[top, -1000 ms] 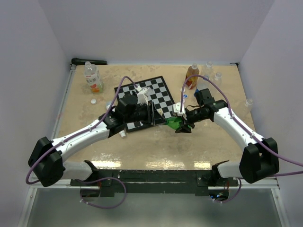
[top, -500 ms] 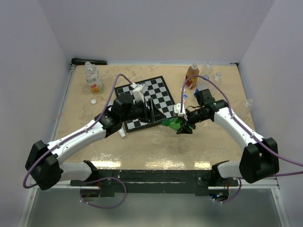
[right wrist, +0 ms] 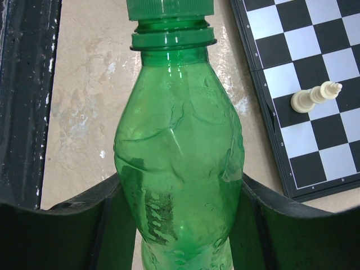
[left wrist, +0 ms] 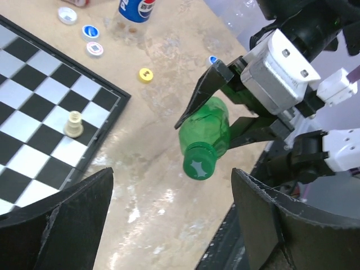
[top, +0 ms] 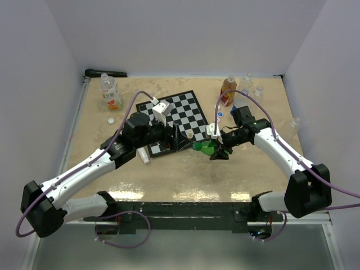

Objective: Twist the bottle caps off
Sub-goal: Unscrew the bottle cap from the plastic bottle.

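Green bottle (left wrist: 211,126): off the desk (left wrist: 157,101), clamped in right fingers (right wrist: 73,225). Green cap (left wrist: 198,167): on the neck, not yet off. Left fingers (left wrist: 73,219): just released, spread wide, drawn back from cap; probably resetting for another turn.

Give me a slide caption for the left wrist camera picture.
Right gripper holds the green bottle, cap on, facing the open left gripper, beside the chessboard.
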Robot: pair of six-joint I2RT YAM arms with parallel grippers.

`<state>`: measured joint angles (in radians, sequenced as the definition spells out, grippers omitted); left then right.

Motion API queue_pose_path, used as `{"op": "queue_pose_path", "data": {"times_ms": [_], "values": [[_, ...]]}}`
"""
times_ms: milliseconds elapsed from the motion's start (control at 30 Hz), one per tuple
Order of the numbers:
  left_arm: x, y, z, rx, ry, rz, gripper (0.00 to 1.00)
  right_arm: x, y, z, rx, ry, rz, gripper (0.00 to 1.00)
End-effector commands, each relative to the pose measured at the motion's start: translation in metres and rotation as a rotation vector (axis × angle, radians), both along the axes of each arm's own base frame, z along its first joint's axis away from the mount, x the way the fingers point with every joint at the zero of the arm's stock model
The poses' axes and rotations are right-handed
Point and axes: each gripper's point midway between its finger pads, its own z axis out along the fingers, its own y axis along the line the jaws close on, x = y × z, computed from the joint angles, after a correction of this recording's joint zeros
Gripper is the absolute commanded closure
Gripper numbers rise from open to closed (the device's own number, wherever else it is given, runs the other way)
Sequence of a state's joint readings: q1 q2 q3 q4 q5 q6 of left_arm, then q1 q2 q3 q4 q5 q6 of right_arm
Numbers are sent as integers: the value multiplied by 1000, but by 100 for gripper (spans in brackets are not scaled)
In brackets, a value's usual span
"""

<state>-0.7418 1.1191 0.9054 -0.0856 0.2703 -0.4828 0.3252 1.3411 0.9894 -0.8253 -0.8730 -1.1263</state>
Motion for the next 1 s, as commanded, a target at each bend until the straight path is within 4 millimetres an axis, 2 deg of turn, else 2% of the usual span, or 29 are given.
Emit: {"op": "queue_pose_path", "data": {"times_ms": [0, 267, 633, 967], "values": [[9, 19, 30, 76, -265, 3, 8, 3, 1, 8, 7, -23, 6, 97], [5, 38, 63, 126, -631, -31, 1, 4, 1, 8, 7, -25, 7, 97], [-15, 27, 52, 196, -841, -252, 1, 3, 0, 6, 5, -19, 7, 97], [-22, 19, 41, 204, -872, -335, 1, 4, 1, 6, 5, -17, 8, 97]]}}
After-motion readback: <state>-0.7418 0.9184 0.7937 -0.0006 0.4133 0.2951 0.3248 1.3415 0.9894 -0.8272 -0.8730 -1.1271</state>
